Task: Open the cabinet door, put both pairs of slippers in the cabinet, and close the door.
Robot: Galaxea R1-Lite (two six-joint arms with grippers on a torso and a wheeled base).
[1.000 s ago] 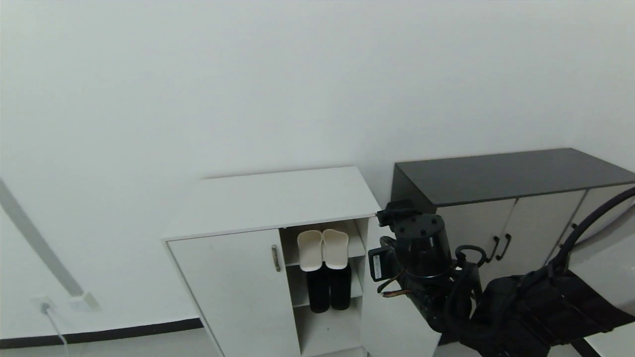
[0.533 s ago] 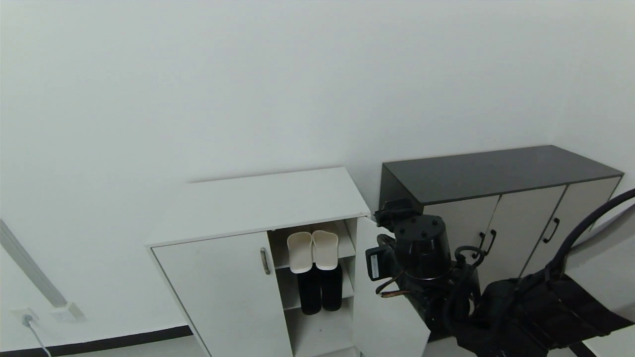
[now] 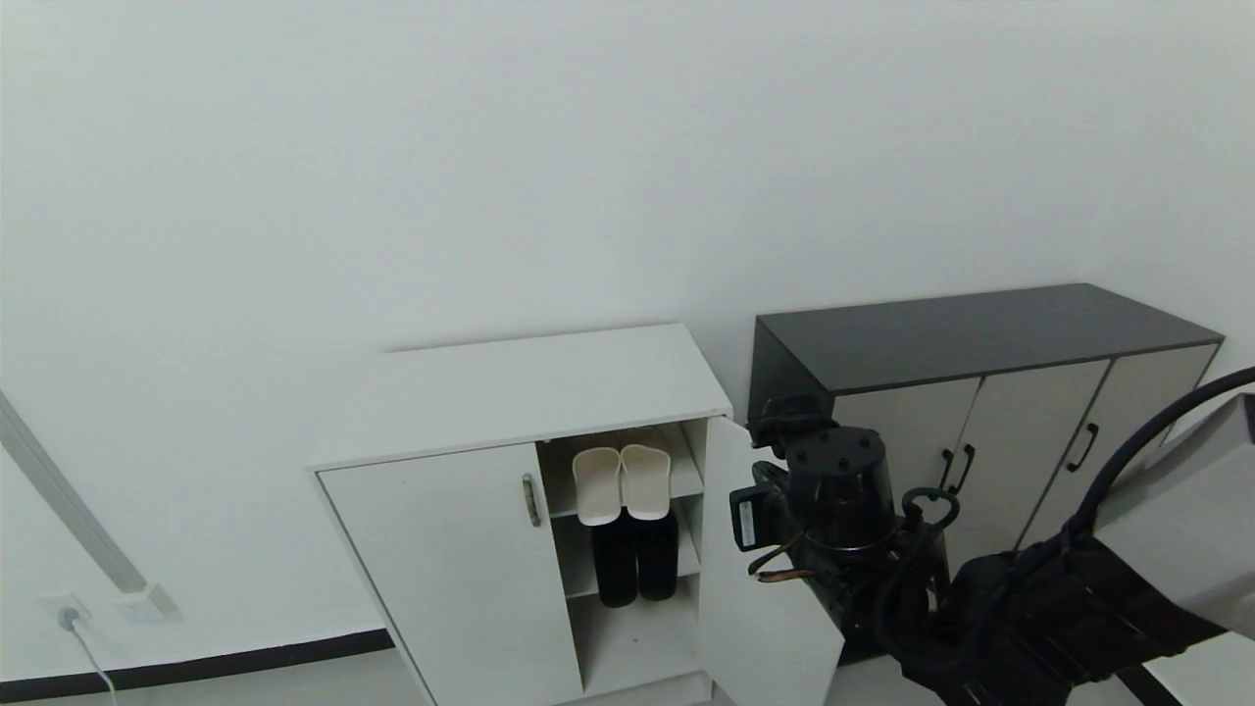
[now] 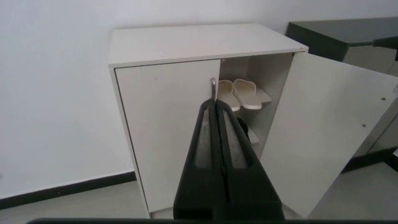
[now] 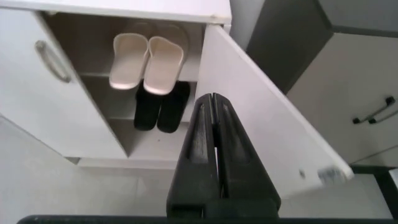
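Observation:
The white cabinet (image 3: 529, 392) stands against the wall with its left door shut and its right door (image 3: 755, 588) swung open. A pair of white slippers (image 3: 623, 482) lies on the upper shelf, and a pair of black slippers (image 3: 635, 559) on the shelf below. My right arm (image 3: 833, 490) is just outside the open door. My right gripper (image 5: 212, 99) is shut and empty, near the door's (image 5: 267, 124) inner face, with the white slippers (image 5: 148, 60) and black slippers (image 5: 163, 107) beyond it. My left gripper (image 4: 213, 102) is shut and empty, in front of the cabinet (image 4: 199, 40).
A black-topped cabinet (image 3: 980, 333) with grey doors stands right beside the white one, behind the open door. The shut left door carries a metal handle (image 3: 530, 500). A wall socket with a cable (image 3: 69, 618) sits low at the far left.
The whole head picture has shifted, so the camera moved. The slippers stay on their shelves and the right door stays open, with my right arm still beside it.

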